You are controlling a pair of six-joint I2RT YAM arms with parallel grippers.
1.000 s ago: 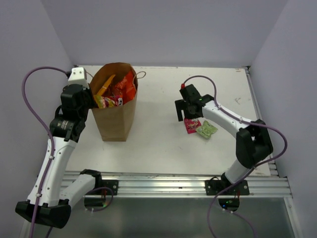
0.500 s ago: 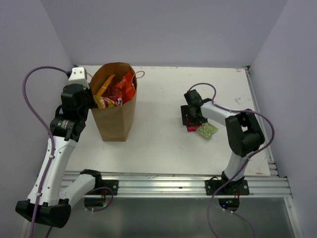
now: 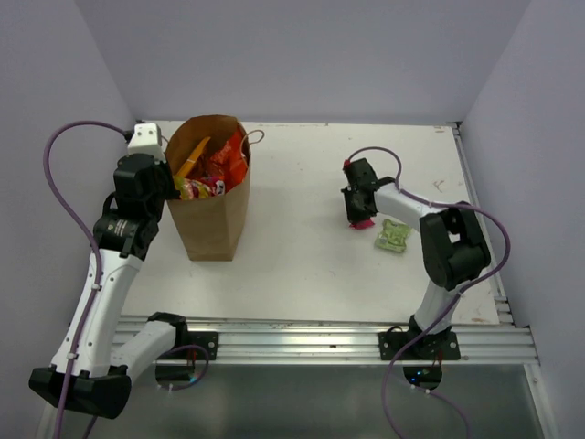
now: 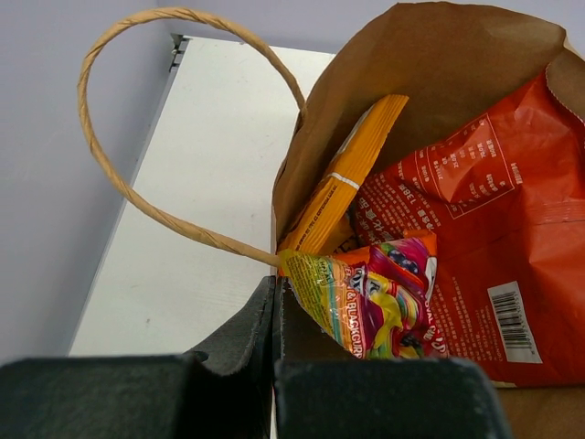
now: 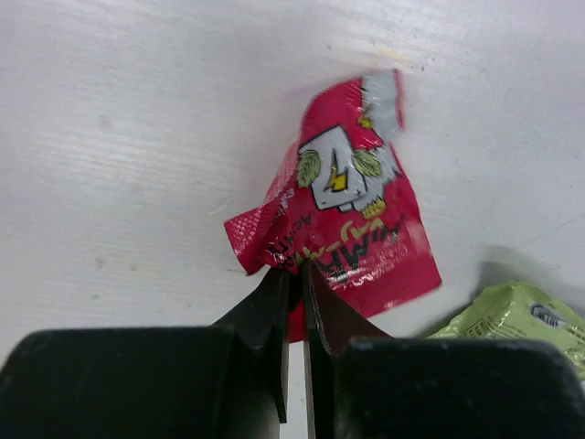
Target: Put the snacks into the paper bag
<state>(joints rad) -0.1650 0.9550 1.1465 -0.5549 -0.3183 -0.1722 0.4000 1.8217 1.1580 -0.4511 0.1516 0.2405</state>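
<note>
On the right half of the table (image 3: 292, 242), the right gripper (image 5: 292, 279) is clenching the near edge of the red candy packet (image 5: 352, 229). A green packet (image 5: 516, 320) is lying just beside it. Cannot tell whether the red one is lifting clear of the surface.

The packet is looking light, limp, crinkly and slick, so it is likely flopping from an edge pinch. A deeper bite across the sealed seam would be holding surer.

Well apart, the left gripper (image 4: 275, 302) is pinching the paper bag (image 4: 439, 55) by its rim, propping the mouth open over the chip bags (image 4: 494, 219) inside.
</note>
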